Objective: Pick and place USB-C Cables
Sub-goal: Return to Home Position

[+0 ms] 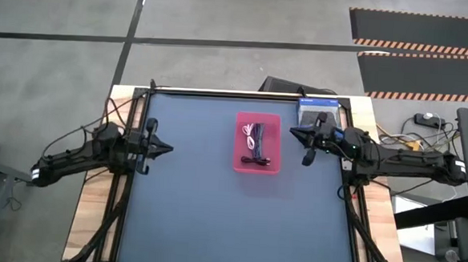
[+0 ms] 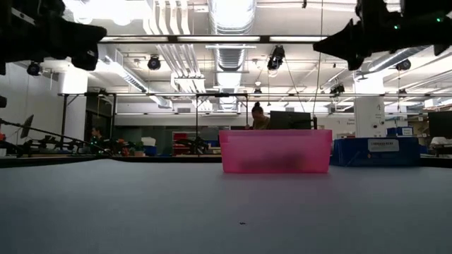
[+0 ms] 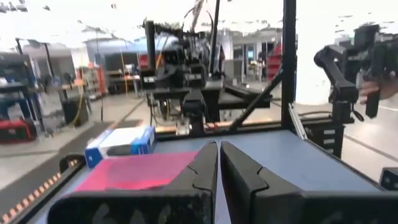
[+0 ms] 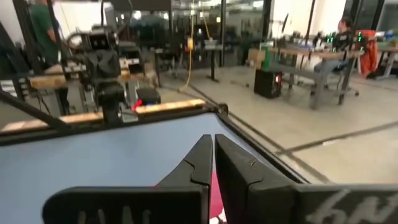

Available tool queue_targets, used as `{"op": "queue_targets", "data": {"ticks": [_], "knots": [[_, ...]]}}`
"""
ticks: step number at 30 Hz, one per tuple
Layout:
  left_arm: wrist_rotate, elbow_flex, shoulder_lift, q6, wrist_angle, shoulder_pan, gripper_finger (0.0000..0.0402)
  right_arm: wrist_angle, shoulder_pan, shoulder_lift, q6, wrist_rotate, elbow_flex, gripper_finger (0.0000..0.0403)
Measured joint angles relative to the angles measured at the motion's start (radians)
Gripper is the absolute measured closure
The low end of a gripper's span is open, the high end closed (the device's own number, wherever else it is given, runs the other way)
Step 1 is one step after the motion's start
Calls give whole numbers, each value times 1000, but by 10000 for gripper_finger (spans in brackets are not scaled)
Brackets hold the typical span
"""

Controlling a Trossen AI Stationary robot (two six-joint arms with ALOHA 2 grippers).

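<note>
The pink tray (image 1: 274, 167) (image 2: 275, 150) stands on the dark mat, a little toward the far edge. Inside it lie bundled USB-C cables: a white one (image 1: 254, 133) and a black one (image 1: 258, 154) show. Teal and purple ones do not show. My left gripper (image 1: 169, 150) (image 3: 219, 149) hovers shut above the mat, well to the tray's left and pointing at it. My right gripper (image 1: 292, 134) (image 4: 213, 143) hovers shut just right of the tray, pointing left. Both hold nothing.
A blue and white box (image 1: 317, 111) (image 2: 378, 150) (image 3: 121, 144) sits at the far right of the mat, behind my right gripper. A black frame rail (image 1: 244, 94) runs along the far edge. Bare mat (image 1: 237, 219) stretches toward the near edge. People are in the room beyond.
</note>
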Motion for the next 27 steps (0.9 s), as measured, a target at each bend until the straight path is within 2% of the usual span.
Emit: {"op": "queue_targets", "data": {"ticks": [3, 10, 27], "knots": [[-3, -19, -54, 0, 17, 0, 398, 56, 0, -49, 3, 0, -58, 394], [-7, -26, -24, 1, 17, 0, 398, 200, 0, -149, -7, 0, -165, 394], [-7, -26, -23, -1, 18, 0, 398, 172, 0, -436, -87, 2, -285, 394]]}}
